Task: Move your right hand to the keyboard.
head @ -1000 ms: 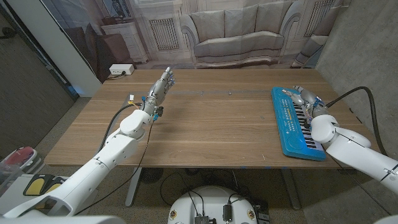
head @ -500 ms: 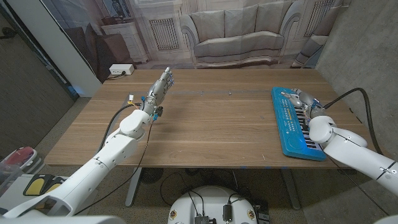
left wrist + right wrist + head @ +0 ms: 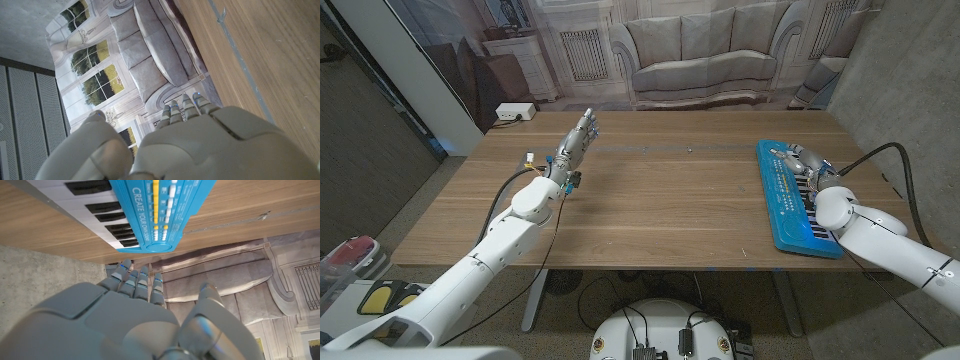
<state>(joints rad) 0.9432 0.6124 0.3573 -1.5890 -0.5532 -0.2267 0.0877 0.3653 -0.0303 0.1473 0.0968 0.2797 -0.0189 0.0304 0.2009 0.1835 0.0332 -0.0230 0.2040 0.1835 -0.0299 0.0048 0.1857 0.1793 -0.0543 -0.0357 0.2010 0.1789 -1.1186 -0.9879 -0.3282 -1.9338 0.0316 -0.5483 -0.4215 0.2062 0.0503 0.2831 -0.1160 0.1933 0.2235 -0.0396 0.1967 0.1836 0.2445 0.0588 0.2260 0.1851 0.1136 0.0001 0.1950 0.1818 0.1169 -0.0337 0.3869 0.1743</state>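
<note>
A bright blue toy keyboard (image 3: 793, 197) with black and white keys and a panel of small buttons lies on the right side of a long wooden table (image 3: 660, 200), running from the far side toward the near edge. The robot's right hand (image 3: 808, 160), silvery grey on a white arm, is over the far half of the keyboard with its fingers reaching toward the far end. In the right wrist view the fingers (image 3: 135, 282) lie straight and close side by side, the thumb set apart, holding nothing; whether they touch the keys cannot be told. The robot's left hand (image 3: 578, 136) is raised over the far left part of the table, fingers straight and together, empty. A white power box (image 3: 514, 112) sits on the table's far left corner.
</note>
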